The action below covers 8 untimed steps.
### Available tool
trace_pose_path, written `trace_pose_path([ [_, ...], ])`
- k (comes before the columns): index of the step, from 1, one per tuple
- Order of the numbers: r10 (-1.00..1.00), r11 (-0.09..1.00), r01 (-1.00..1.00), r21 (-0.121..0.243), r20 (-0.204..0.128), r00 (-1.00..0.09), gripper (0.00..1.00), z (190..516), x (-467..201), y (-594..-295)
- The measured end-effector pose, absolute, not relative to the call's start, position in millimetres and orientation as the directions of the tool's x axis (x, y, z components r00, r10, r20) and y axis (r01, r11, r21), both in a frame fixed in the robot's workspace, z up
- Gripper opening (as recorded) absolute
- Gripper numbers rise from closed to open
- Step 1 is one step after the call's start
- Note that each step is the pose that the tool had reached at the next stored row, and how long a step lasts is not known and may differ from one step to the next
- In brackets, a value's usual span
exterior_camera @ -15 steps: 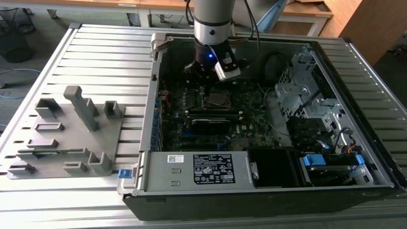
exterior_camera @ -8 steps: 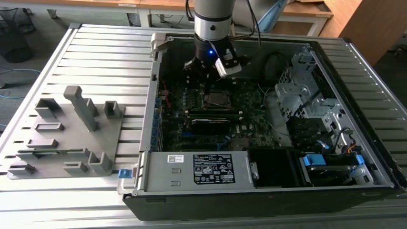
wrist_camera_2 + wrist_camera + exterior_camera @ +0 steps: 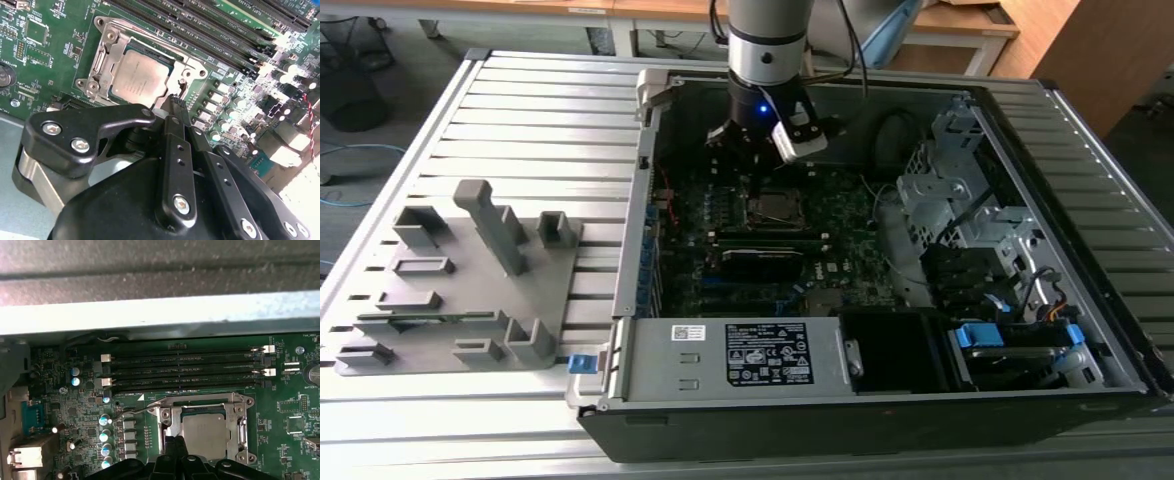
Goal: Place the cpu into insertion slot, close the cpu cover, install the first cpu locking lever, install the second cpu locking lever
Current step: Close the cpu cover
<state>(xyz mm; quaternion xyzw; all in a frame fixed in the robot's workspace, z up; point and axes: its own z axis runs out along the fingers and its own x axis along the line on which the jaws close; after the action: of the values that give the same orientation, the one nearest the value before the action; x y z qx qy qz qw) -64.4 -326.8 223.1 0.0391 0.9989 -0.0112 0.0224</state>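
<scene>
Gripper [image 3: 175, 101]: nearest the lens in both wrist views; fingers pressed together into one tip, nothing seen between them. Hung just beside a corner of the socket, at the cover's edge; contact could not be told.
Table [image 3: 520, 100]: slatted metal; carried the case and the fixture plate.
Case [image 3: 1014, 130]: lay open-topped on the table, with the arm reaching down into it.
Fixture plate [image 3: 454, 300]: grey; lay to the exterior view's left of the case, well apart from the gripper.
Motherboard [image 3: 45, 55]: green; lay flat on the case floor.
Memory slots [image 3: 185, 372]: long and black; ran alongside the socket.
Cpu cover [image 3: 242, 427]: lay folded down flat, framing the chip.
Cpu [image 3: 137, 75]: sat in the insertion slot [image 3: 152, 51], grey top showing through the cover's cut-out.
Lever [image 3: 132, 412]: thin wire; angled out from a socket corner toward the capacitors. Latched or not, could not be told.
</scene>
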Motion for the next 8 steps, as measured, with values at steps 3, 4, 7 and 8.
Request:
trace_pose_path([
  [3,0.078,0.997,0.079,-0.021,-0.046,-0.996,0.11,223,-61,-327],
  [4,0.078,0.997,0.079,-0.021,-0.046,-0.996,0.11,223,-59,-327],
  [7,0.078,0.997,0.079,-0.021,-0.046,-0.996,0.11,223,-54,-327],
  [8,0.078,0.997,0.079,-0.021,-0.046,-0.996,0.11,223,-52,-327],
])
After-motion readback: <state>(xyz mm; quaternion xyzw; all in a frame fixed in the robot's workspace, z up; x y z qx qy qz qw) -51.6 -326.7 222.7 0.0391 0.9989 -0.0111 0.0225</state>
